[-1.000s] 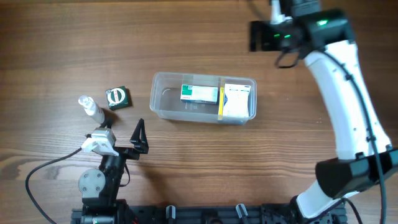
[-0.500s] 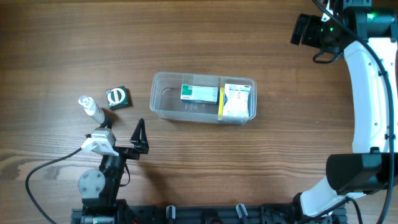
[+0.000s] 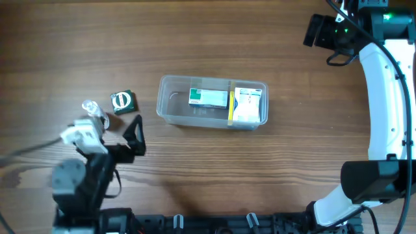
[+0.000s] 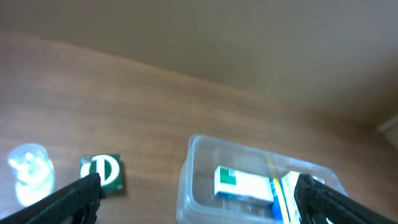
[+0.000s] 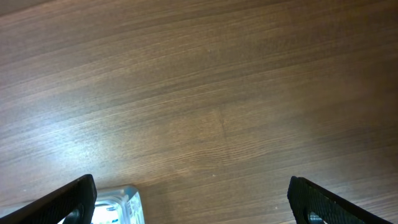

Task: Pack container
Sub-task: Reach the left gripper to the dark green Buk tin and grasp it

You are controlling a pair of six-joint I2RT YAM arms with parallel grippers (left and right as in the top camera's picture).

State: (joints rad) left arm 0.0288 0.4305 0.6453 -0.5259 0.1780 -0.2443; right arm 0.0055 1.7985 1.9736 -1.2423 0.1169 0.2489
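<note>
Left arm has risen since a moment ago; the left gripper (image 3: pixel 134 130) now sits near a little green pack (image 3: pixel 122 101); its fingers (image 4: pixel 68 199) are spread wide, holding nothing; the right gripper (image 5: pixel 192 182) hangs far off by the back corner, spread wide too; the container (image 3: pixel 170 112) sits in the middle of the table (image 3: pixel 195 39); a green-and-white box (image 3: pixel 208 97) and a white box (image 3: pixel 248 105) lie inside it; a small clear bottle (image 3: pixel 94 112) lies beside the pack.
</note>
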